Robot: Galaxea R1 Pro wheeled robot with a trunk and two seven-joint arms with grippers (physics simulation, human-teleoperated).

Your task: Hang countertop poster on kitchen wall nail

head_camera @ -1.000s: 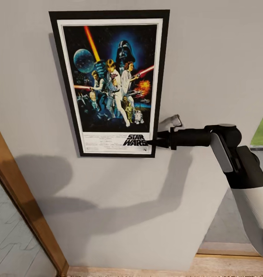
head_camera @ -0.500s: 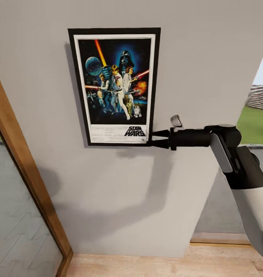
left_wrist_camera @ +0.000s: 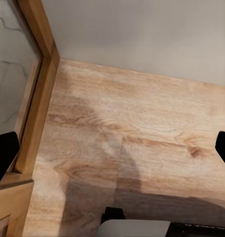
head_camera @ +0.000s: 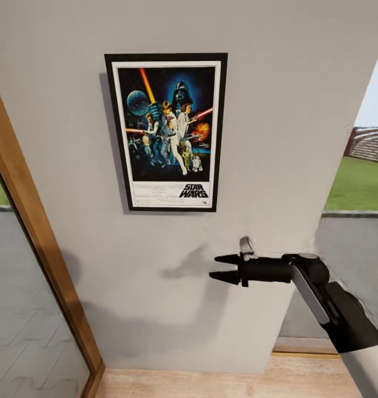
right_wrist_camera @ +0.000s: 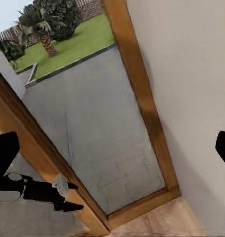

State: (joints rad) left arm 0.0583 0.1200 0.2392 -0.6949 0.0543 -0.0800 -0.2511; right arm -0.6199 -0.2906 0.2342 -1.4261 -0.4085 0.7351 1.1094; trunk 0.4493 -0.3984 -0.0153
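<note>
step: hang looks done, release stage | poster [head_camera: 167,132] flat on wall, upright | right gripper [head_camera: 225,267] at its 5 o'clock, apart, jaws parted, empty | left gripper: can't tell | next: confirm it holds, withdraw

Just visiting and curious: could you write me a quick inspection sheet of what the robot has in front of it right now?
Surface: grey wall, with light wood floor below it.
Job's things: the poster hangs flat and upright on the wall; the nail is hidden behind it.
Clutter: nothing seen.
Grippers: right gripper open, below and to the right of the poster, apart from it, holding nothing. The left wrist view looks down at the floor, with dark fingers at the picture's edges, spread wide.
Cables: nothing seen.
Surroundings: wooden door frame with glass to the left; an opening to a lawn on the right.
</note>
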